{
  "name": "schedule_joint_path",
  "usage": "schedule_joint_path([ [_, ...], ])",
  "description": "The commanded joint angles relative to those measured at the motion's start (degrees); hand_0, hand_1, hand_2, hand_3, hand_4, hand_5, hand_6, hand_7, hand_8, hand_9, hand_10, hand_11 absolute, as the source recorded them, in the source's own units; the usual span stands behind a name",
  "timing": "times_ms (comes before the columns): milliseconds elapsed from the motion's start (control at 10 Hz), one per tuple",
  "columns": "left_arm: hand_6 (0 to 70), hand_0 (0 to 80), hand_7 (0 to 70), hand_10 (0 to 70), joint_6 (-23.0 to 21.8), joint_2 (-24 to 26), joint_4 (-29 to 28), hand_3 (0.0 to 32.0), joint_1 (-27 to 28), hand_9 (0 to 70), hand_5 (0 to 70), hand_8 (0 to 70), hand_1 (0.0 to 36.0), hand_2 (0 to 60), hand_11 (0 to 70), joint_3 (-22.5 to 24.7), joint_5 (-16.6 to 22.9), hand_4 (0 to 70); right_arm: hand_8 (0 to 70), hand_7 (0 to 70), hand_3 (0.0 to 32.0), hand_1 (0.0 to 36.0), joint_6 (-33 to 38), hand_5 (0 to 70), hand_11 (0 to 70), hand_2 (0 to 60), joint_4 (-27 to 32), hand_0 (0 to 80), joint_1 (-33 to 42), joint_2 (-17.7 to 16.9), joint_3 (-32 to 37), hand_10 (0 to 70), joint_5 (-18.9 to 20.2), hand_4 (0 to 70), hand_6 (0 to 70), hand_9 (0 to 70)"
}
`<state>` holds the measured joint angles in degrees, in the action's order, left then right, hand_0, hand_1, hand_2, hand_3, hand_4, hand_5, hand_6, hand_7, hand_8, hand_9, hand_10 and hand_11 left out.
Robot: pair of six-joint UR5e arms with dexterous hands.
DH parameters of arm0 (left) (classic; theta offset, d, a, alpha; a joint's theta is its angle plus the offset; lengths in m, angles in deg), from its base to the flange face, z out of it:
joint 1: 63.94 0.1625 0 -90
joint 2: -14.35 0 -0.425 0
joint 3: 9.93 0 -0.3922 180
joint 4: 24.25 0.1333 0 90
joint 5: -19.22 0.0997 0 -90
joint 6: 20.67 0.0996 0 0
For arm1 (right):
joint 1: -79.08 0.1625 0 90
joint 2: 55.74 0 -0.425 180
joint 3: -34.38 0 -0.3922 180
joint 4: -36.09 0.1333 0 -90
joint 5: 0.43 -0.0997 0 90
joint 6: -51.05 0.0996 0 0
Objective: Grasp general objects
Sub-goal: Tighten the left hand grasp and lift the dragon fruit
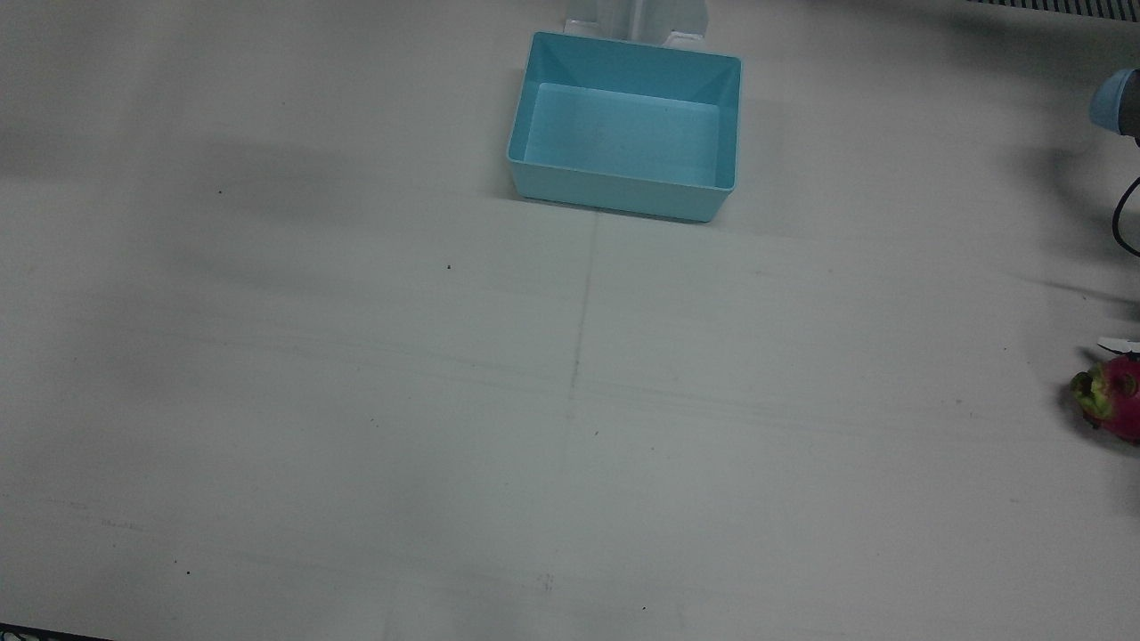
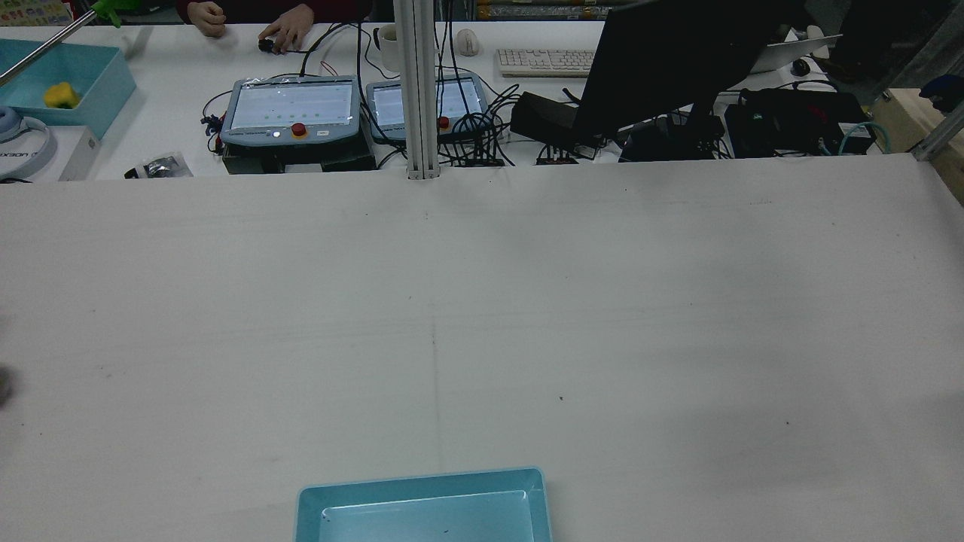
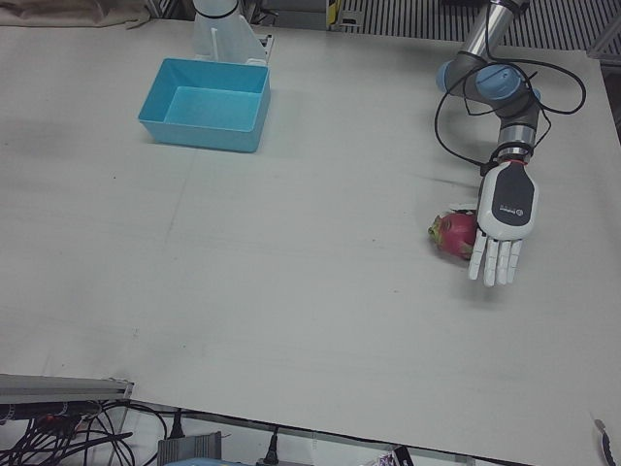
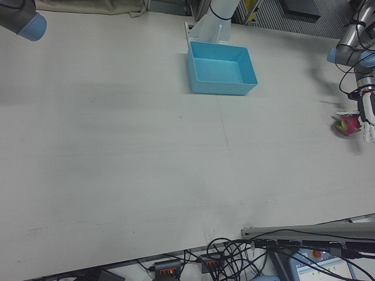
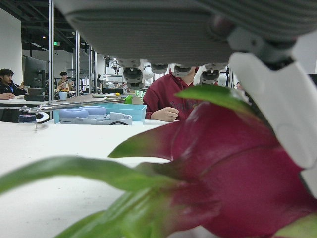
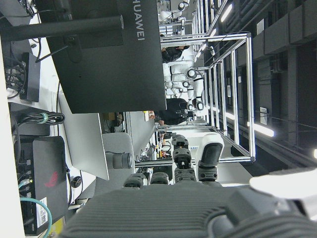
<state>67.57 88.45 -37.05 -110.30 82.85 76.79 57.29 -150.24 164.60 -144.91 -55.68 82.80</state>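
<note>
L hand (image 3: 504,212) is hovering palm-down over the far L edge of the table (image 3: 291,291), fingers (image 3: 495,260) stretched out straight and apart, pointing toward the operators' side, clamped on nothing. Dragon fruit (image 3: 454,232) is lying on the table just beside the fingers, on their inner side toward table centre, partly tucked under the palm edge; can't tell if it's touching the hand. Thumb seems to be poking out above the fruit in the left-front view. In the left hand view the fruit (image 5: 237,178) is filling the lower frame, pink w/ green scales, sitting right under the palm, w/ fingertips (image 5: 132,74) hanging past it, not curled around it. Front view is catching the fruit, the thumb tip and a bit of the arm at the R edge of frame.

Blue bin (image 3: 206,103) is sitting well apart from the fingers, near the pedestal side of the table, nothing inside.

R hand (image 6: 198,208) is showing only in its own cam: fingers (image 6: 182,158) are extending straight, side by side w/ small gaps, holding nothing, pointing at a monitor and desk clutter past the table. R arm's elbow is peeking in at the right-front view's top corner.
</note>
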Motion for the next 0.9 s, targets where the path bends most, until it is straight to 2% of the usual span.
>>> schedule_joint_path([
  [0, 0.0, 62.0, 2.1, 1.6, -0.2, 1.9, 0.4, 0.0, 0.0, 0.0, 0.0, 1.1, 16.9, 0.0, 4.4, -1.5, 0.3, 8.9, 0.0, 0.0, 0.0, 0.0, 0.0, 0.0, 0.0, 0.0, 0.0, 0.0, 0.0, 0.0, 0.0, 0.0, 0.0, 0.0, 0.0, 0.0],
  [398, 0.0, 61.4, 3.0, 2.5, -0.1, 2.0, 0.5, 0.0, 0.0, 0.0, 0.0, 1.1, 16.7, 0.0, 5.6, -1.5, 0.2, 10.2, 0.0, 0.0, 0.0, 0.0, 0.0, 0.0, 0.0, 0.0, 0.0, 0.0, 0.0, 0.0, 0.0, 0.0, 0.0, 0.0, 0.0, 0.0],
  [697, 0.0, 61.0, 4.5, 4.8, -0.1, 2.0, 0.6, 0.0, 0.1, 0.0, 0.8, 1.6, 16.1, 0.0, 8.9, -1.5, 0.2, 15.5, 0.0, 0.0, 0.0, 0.0, 0.0, 0.0, 0.0, 0.0, 0.0, 0.0, 0.0, 0.0, 0.0, 0.0, 0.0, 0.0, 0.0, 0.0],
  [796, 0.0, 60.4, 6.2, 6.4, 0.0, 2.0, 0.9, 0.0, 0.6, 0.0, 2.5, 2.4, 15.4, 0.0, 11.0, -1.5, 0.1, 19.7, 0.0, 0.0, 0.0, 0.0, 0.0, 0.0, 0.0, 0.0, 0.0, 0.0, 0.0, 0.0, 0.0, 0.0, 0.0, 0.0, 0.0, 0.0],
])
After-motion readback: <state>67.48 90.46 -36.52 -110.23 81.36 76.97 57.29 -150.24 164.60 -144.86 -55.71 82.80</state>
